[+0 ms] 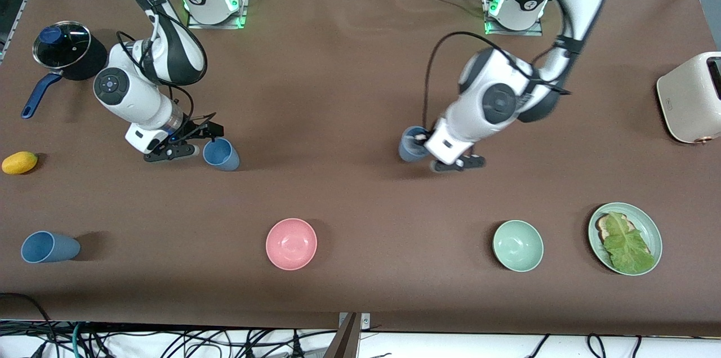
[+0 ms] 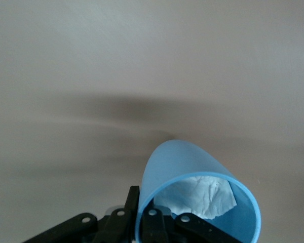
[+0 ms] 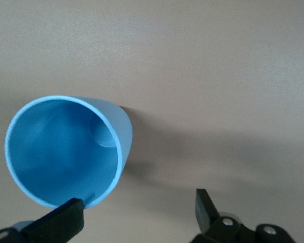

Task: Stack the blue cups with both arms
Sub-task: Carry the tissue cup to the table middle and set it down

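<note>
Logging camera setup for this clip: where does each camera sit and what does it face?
Front: high across the table, facing both arms' bases; shows most of both arms.
Left wrist: on the left arm, looking at a blue cup holding crumpled paper; left claw fingers at its rim.
Right wrist: on the right arm, looking into an empty blue cup; right claw open.
Shared: front view shows both cups.

Your right gripper (image 1: 194, 147) sits beside one blue cup (image 1: 221, 154); your left gripper (image 1: 450, 160) meets another cup (image 1: 413, 144), a third cup (image 1: 48, 246) apart.
</note>
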